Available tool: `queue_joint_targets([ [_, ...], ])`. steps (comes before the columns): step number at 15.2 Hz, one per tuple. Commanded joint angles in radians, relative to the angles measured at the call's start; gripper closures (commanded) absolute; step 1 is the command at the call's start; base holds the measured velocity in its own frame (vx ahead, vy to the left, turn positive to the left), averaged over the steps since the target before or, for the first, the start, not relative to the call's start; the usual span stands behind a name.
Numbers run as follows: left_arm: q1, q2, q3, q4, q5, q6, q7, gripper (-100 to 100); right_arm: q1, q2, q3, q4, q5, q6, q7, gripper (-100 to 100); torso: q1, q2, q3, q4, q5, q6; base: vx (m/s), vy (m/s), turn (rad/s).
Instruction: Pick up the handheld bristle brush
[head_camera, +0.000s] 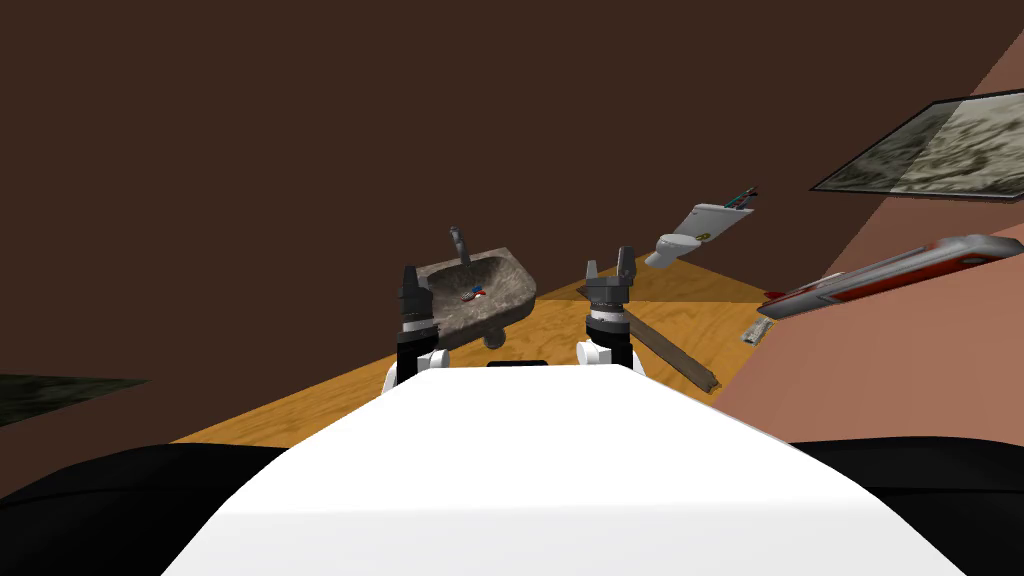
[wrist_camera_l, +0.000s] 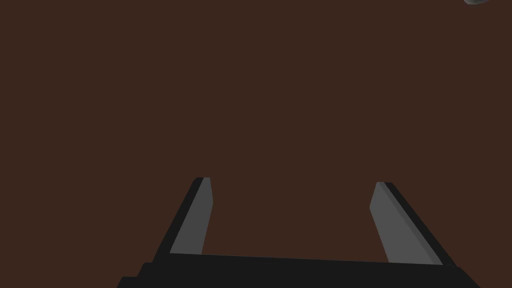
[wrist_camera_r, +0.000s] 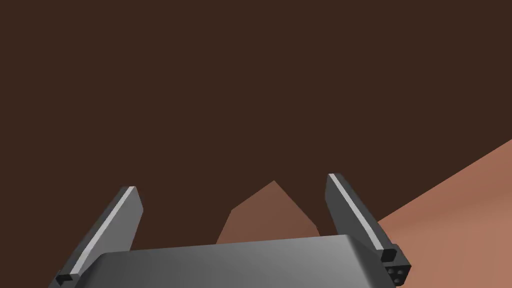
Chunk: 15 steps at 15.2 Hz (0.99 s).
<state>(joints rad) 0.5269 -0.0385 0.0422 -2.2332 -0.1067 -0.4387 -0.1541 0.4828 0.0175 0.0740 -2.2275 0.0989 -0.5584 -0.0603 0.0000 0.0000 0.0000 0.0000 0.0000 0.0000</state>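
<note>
- Two claws stand raised ahead of me, both spread wide with nothing between the fingers: the left claw (head_camera: 410, 272) and the right claw (head_camera: 609, 263).
- One small red-and-blue thing, which I take for the brush (head_camera: 473, 294), lies in the bowl of the grey stone sink (head_camera: 515, 290), just below the faucet (head_camera: 460, 243). It is too small to make out bristles.
- The left claw is the nearer one. In the head view it shows at the sink's left rim, with the brush ahead of it, to its right and lower. The right claw is well apart from the bowl, on the sink's other side, over the wooden floor (head_camera: 700, 320).
- The brush's long axis seems to slant a little across the bowl, but I cannot tell it firmly.
- The left wrist camera faces a flat dark brown surface, which the head view shows to be the wall (head_camera: 300, 150) behind the sink. The fingers therefore point over the bowl, not into it.
- My judgement is that the left arm should tip down, shift right and turn so the fingers straddle the brush's narrow side.
- The faucet just beside the brush and the bowl's sloping wall leave little room, and a blade could strike either.
</note>
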Motion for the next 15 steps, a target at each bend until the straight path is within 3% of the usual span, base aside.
queue_joint_targets([
  [1,-0.002,0.045,0.007,0.001,-0.004,0.011,-0.001,-100,0.000,0.000,0.000,0.000,0.000,0.000,0.000,0,0.000,0.000,0.000,0.000,0.000,0.000,0.006,-0.004,0.011],
  [2,-0.002,0.045,0.007,0.001,-0.004,0.011,-0.001,-100,0.000,0.000,0.000,0.000,0.000,0.000,0.000,0,0.000,0.000,0.000,0.000,0.000,0.000,0.013,-0.008,0.016],
  [4,-0.005,0.100,0.025,0.005,-0.013,0.037,-0.002,-100,0.000,0.000,0.000,0.000,0.000,0.000,0.000,0,0.000,-0.001,-0.001,0.000,0.000,0.000,0.032,-0.021,0.020],
  [5,-0.005,0.108,0.025,0.005,-0.013,0.037,-0.002,-100,0.000,0.000,0.000,0.000,0.000,0.000,0.000,0,-0.001,-0.002,-0.001,0.000,0.000,0.000,0.049,-0.027,0.019],
  [10,-0.013,0.214,0.082,0.018,-0.038,0.130,-0.007,-100,0.000,0.000,0.000,0.000,0.000,0.000,0.000,0,-0.003,-0.005,-0.003,-0.001,-0.001,0.000,0.065,-0.044,0.025],
  [15,-0.016,0.252,0.120,0.028,-0.052,0.197,-0.010,-100,0.000,0.000,0.000,0.000,0.000,0.000,0.000,0,-0.004,-0.006,-0.003,-0.001,-0.001,0.000,0.077,-0.053,0.016],
])
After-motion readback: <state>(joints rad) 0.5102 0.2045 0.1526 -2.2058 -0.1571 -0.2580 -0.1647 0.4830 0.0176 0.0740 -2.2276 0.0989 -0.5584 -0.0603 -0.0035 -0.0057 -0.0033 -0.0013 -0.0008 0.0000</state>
